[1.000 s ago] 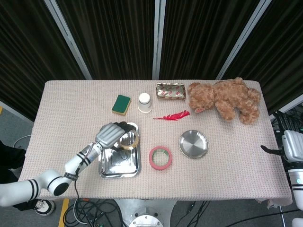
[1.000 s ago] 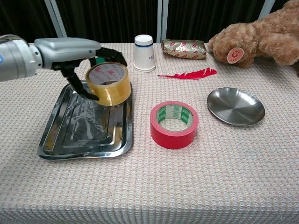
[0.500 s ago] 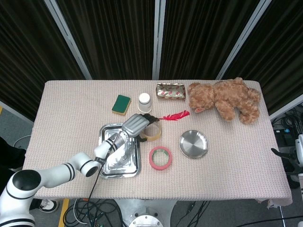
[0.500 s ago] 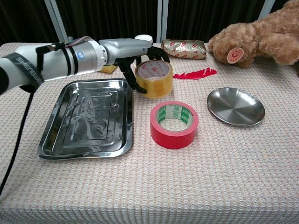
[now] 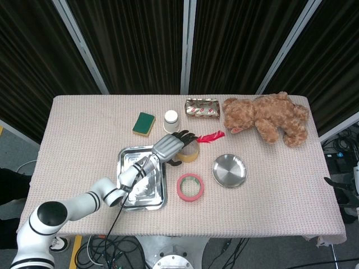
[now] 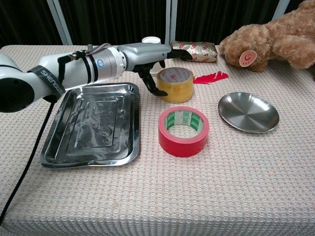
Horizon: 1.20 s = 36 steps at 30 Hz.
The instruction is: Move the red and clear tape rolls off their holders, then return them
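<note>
The clear tape roll (image 5: pixel 190 153) (image 6: pixel 174 84) sits on the tablecloth just right of the steel tray (image 5: pixel 121 178) (image 6: pixel 51 145). My left hand (image 5: pixel 170 146) (image 6: pixel 147 56) has let go of it, thumb against its left side and fingers reaching over its far rim. The red tape roll (image 5: pixel 190 186) (image 6: pixel 183 131) lies flat on the cloth in front of it, between the tray and the round steel dish (image 5: pixel 229 170) (image 6: pixel 248 112). Only a dark bit of my right hand (image 5: pixel 338 186) shows at the far right table edge; how its fingers lie is hidden.
Behind the clear roll are a white paper cup (image 5: pixel 171 121), a red feather (image 5: pixel 209 137) (image 6: pixel 211 77) and a foil packet (image 5: pixel 202 109). A green sponge (image 5: pixel 144 124) lies back left, a teddy bear (image 5: pixel 267 117) back right.
My left hand carried the clear roll from above the tray rightward and set it down on the cloth. The right arm drew back toward the right edge.
</note>
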Motion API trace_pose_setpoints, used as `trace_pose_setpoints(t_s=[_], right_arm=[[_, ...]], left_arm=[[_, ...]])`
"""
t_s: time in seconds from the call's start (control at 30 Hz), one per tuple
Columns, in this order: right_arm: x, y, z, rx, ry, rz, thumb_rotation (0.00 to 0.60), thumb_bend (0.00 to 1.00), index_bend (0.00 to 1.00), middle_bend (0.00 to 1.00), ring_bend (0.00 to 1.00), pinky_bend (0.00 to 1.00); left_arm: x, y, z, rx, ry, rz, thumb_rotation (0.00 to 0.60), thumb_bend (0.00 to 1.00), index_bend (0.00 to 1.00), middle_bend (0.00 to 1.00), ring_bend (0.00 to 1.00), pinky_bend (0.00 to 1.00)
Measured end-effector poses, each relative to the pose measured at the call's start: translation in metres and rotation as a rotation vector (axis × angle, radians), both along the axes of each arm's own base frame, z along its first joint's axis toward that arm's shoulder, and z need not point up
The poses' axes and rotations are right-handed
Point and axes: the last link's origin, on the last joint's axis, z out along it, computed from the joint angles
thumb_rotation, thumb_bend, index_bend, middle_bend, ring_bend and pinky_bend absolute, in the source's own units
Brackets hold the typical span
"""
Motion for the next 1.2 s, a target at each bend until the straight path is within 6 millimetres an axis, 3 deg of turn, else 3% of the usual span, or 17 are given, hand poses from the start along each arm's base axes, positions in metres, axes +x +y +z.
trace_pose_setpoints(t_s=[0.17, 0.27, 0.47, 0.6, 0.7, 0.9, 1.03, 1.2], right_arm=[[0.014, -0.008, -0.009, 0.039, 0.012, 0.046, 0.600, 0.00, 0.00, 0.00, 0.00, 0.00], [0.029, -0.016, -0.019, 0.083, 0.030, 0.091, 0.600, 0.00, 0.00, 0.00, 0.00, 0.00], [0.077, -0.033, -0.050, 0.213, 0.079, 0.226, 0.600, 0.00, 0.00, 0.00, 0.00, 0.00], [0.115, -0.039, -0.078, 0.327, 0.121, 0.331, 0.600, 0.00, 0.00, 0.00, 0.00, 0.00], [0.146, -0.040, -0.103, 0.420, 0.157, 0.417, 0.600, 0.00, 0.00, 0.00, 0.00, 0.00], [0.201, -0.042, -0.161, 0.601, 0.215, 0.556, 0.600, 0.00, 0.00, 0.00, 0.00, 0.00], [0.239, -0.044, -0.202, 0.694, 0.225, 0.631, 0.600, 0.00, 0.00, 0.00, 0.00, 0.00], [0.270, -0.046, -0.228, 0.734, 0.251, 0.687, 0.600, 0.00, 0.00, 0.00, 0.00, 0.00]], left_arm=[[-0.023, -0.009, 0.021, 0.008, -0.028, 0.024, 0.600, 0.21, 0.05, 0.04, 0.00, 0.20], [-0.049, -0.023, 0.043, 0.037, -0.050, 0.059, 0.600, 0.20, 0.05, 0.05, 0.00, 0.20], [-0.137, -0.070, 0.103, 0.204, -0.031, 0.221, 0.600, 0.20, 0.05, 0.06, 0.00, 0.19], [-0.199, -0.118, 0.144, 0.328, 0.017, 0.373, 0.600, 0.19, 0.06, 0.06, 0.00, 0.17], [-0.232, -0.152, 0.168, 0.396, 0.037, 0.465, 0.600, 0.19, 0.06, 0.06, 0.00, 0.16], [-0.266, -0.203, 0.193, 0.469, 0.017, 0.571, 0.600, 0.19, 0.06, 0.06, 0.00, 0.16], [-0.277, -0.214, 0.197, 0.473, 0.005, 0.591, 0.600, 0.19, 0.06, 0.06, 0.00, 0.16], [-0.285, -0.217, 0.196, 0.470, -0.003, 0.596, 0.600, 0.19, 0.06, 0.06, 0.00, 0.14]])
